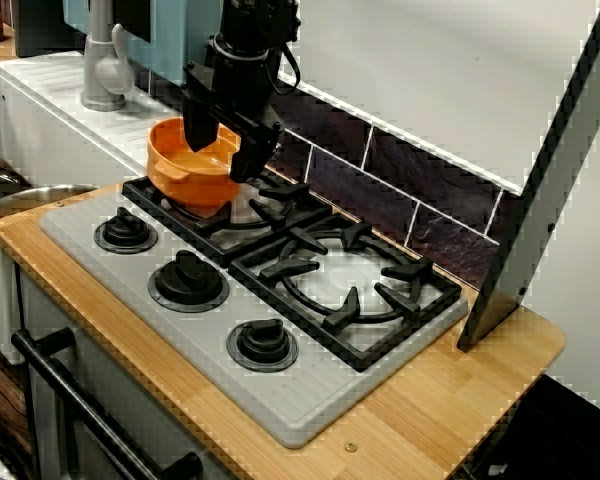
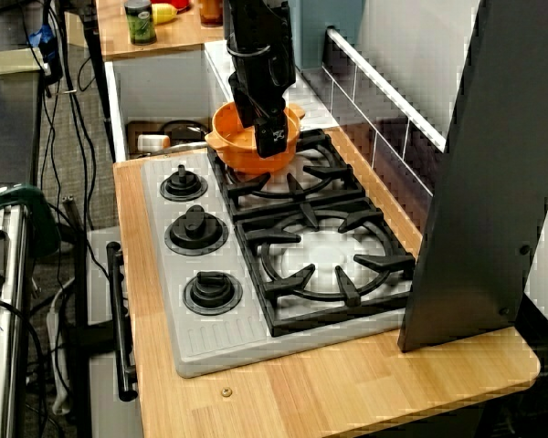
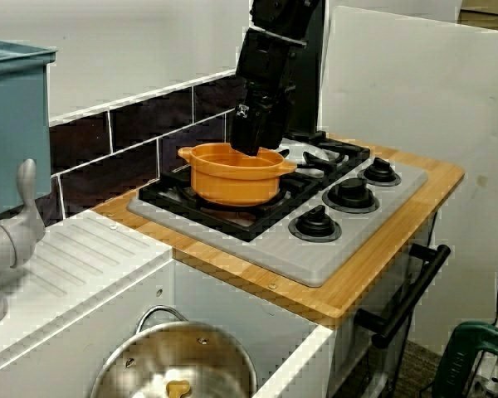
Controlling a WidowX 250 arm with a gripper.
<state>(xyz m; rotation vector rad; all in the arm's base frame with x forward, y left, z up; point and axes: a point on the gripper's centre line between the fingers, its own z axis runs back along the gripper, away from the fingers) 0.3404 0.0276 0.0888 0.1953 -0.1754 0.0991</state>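
While the gripper (image 1: 226,150) hangs over the burner nearest the sink, its fingers (image 1: 200,132) reach down at the orange pot (image 1: 180,178). The pot stands on the black grate (image 1: 280,215) of that burner, close to the tiled wall (image 1: 380,165). In the view from the stove's front, one finger looks to be inside the pot and the other just outside its wall, straddling the rim on the side toward the other burner. They do not pinch the rim but only stand on either side of it. The view from the sink side (image 3: 253,143) shows the pot (image 3: 232,178) roughly level. Its base is partly hidden, so you cannot confirm that it sits flat. Your main risk is a one-sided hold. A grip on a thin rim, off the pot's centre, would probably let it swing or slip free if it is raised. The base could also catch on the grate's raised prongs and jerk loose. A downward press on that rim might tip the pot toward the other burner or skid it off the grate onto the counter (image 1: 460,390).
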